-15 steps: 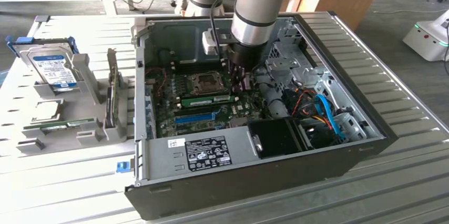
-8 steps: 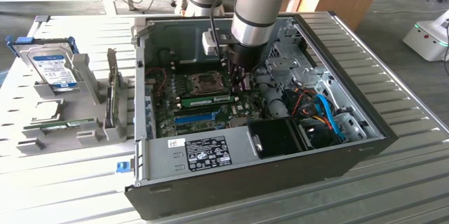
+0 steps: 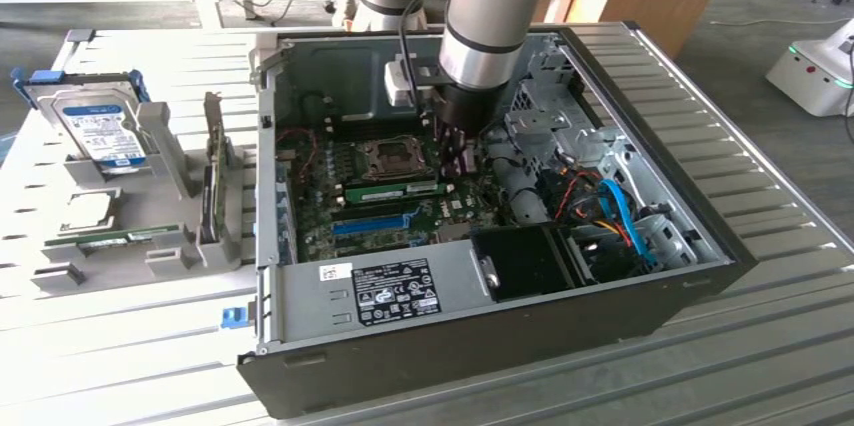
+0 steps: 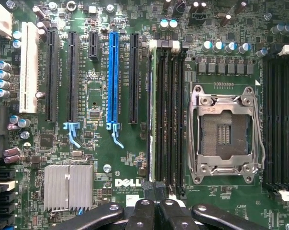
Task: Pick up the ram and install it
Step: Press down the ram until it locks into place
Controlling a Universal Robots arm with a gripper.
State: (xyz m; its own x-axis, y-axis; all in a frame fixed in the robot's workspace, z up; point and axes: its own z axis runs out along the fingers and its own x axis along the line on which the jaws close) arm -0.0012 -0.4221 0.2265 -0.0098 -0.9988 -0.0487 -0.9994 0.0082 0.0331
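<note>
Counter [image 3: 747,326] carries the open PC case [image 3: 441,346]; the arm [image 3: 501,6] is reaching down into it over the motherboard [image 3: 360,221].

The drive fixture with the hard drive [image 3: 104,126] sits well apart, at the exterior view's 9 o'clock from the case.

On the board, the ram [image 3: 400,189] is lying along a memory slot just at 6 o'clock of the CPU socket [image 3: 394,156], with the blue slot [image 3: 374,223] further toward 6. From the wrist view it looks set in the outermost slot of the bank, on the side away from the socket.

Tool [image 3: 458,161] is at the ram's 3 o'clock end. Its fingers are fully closed with nothing between them that I can see, tips hanging over the end of the slot bank. Can't tell whether they touch the stick.

My read: pick is done and we're in the install step, seating or checking the stick. Can't confirm the end latches are home.

Any further move calls for straight-down pressure, stick square in the slot, no side load on neighbouring slots.
</note>
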